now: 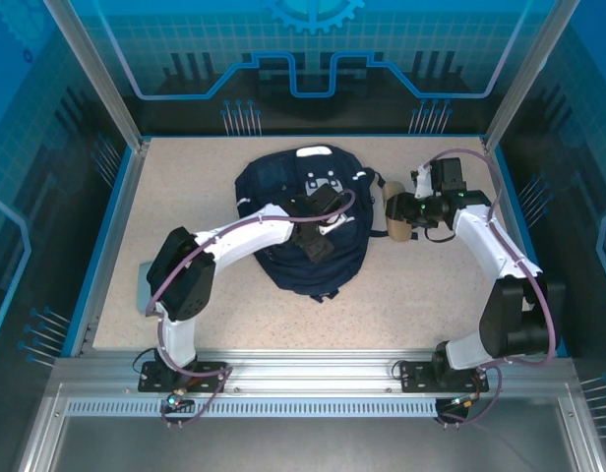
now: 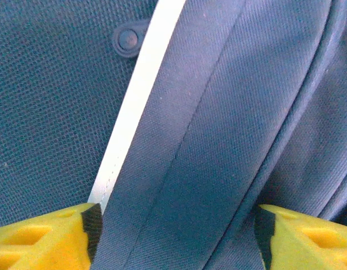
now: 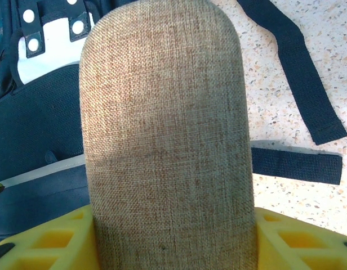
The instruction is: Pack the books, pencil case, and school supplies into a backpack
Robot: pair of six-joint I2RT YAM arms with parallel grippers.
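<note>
While the big dark-blue cloth backpack (image 1: 301, 221) with 1 thin white stripe (image 2: 137, 107) lies on the speckled table (image 1: 185, 177), the right gripper (image 3: 168, 247) squeezes the small tan woven pencil case (image 3: 165, 140) just beside it. The left gripper (image 2: 176, 236) has its 2 yellow fingers (image 2: 44, 239) spread apart over the bag's cloth.

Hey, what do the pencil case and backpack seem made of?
The pencil case looks like coarse tan woven cloth, maybe linen or burlap, matte; crossing threads show. The backpack looks like navy synthetic fabric, maybe nylon or polyester; fine tight weave, slight sheen.
</note>
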